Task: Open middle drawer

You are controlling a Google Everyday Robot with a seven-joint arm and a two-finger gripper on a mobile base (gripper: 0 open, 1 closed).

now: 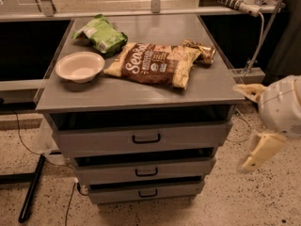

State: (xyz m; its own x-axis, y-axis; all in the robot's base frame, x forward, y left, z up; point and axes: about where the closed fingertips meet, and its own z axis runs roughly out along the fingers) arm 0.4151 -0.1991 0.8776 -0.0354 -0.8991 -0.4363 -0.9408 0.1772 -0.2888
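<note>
Three grey drawers stack in a low cabinet (141, 95). The middle drawer (188, 167), mid-sized, sits between the taller top drawer (188, 136) and the narrow bottom drawer (178, 189), and appears not yet pulled out. Its small black bar handle (146, 172) is centred on the front. The gripper (241, 128) hangs to the right of the cabinet, well apart from that handle, its two cream fingers (260, 152) spread wide and holding nothing. To do the step well, it likely must come round to the front, drop to the handle's height, close on that bar alone, and pull straight out, leaving the bowl (80, 66) and chip bag (153, 64) on top undisturbed.
</note>
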